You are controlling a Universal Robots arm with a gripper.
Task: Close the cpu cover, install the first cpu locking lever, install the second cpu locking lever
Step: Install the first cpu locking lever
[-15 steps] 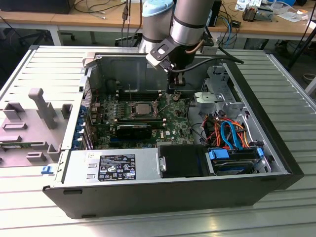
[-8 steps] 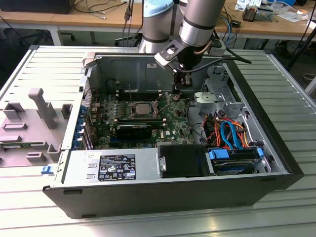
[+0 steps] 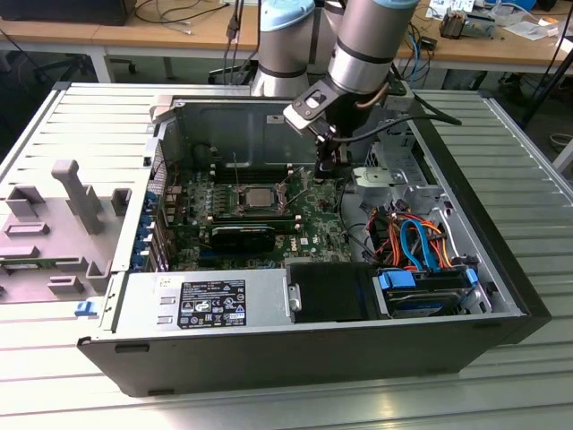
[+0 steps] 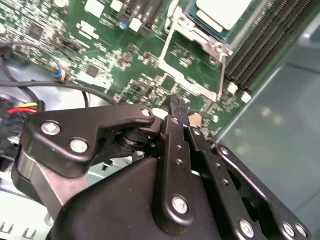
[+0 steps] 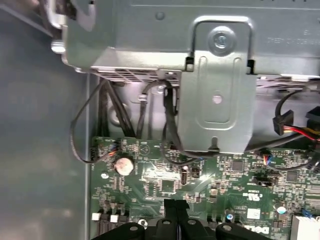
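The cpu cover (image 4: 190,80), a silvery metal frame with a square opening, stands swung open beside the socket, and green board shows through it. The bare CPU (image 4: 220,10) lies in the socket (image 3: 260,199) on the green motherboard (image 3: 188,210). My black gripper (image 3: 327,170) reaches down into the open computer case just to the exterior view's right of the socket. Its fingers are shut together with nothing between them, in both wrist views (image 4: 175,105) (image 5: 175,204). The tips hang close to the cover's free edge; I cannot tell whether they touch.
A grey labelled power-supply box (image 3: 206,300) fills the case's near side, with a black oblong block (image 3: 242,235) behind it. Orange and blue cables (image 3: 412,237) and drives (image 3: 430,287) sit at the exterior view's right. A grey metal bracket (image 5: 215,100) stands nearby. Memory slots (image 4: 270,45) flank the socket.
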